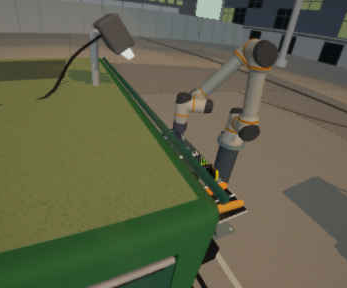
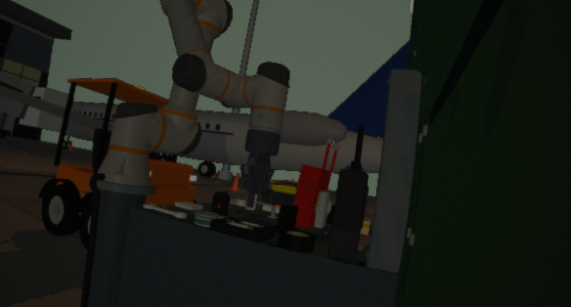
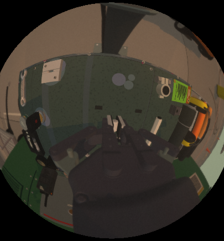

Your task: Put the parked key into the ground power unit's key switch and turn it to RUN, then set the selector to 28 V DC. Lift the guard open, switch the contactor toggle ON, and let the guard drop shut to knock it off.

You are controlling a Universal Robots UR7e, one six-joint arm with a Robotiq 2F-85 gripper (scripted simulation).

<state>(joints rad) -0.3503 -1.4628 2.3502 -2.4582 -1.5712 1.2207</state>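
Most of the control panel is hidden in the side camera behind the green unit's top edge. In my closed gripper (image 3: pixel 114 125) I hold the key (image 3: pixel 115 126), a pale thin piece between the fingertips. The gripper (image 2: pixel 254 201) points down at the dark green panel (image 3: pixel 101 91). A white toggle lever (image 3: pixel 155 127) stands to the right of my fingers. A pale ring fitting (image 3: pixel 164 89) sits further up and right. The red guard (image 2: pixel 313 189) stands on the panel right of the gripper. I cannot tell the key switch from here.
Behind the panel stand an aircraft fuselage and an orange tug (image 2: pixel 112 182). On the panel lie a wrench (image 3: pixel 23 87), a white block (image 3: pixel 52 71), a black radio (image 2: pixel 349 201) and a tape roll (image 2: pixel 297 240). A grey post (image 2: pixel 393 167) borders the panel's right side.
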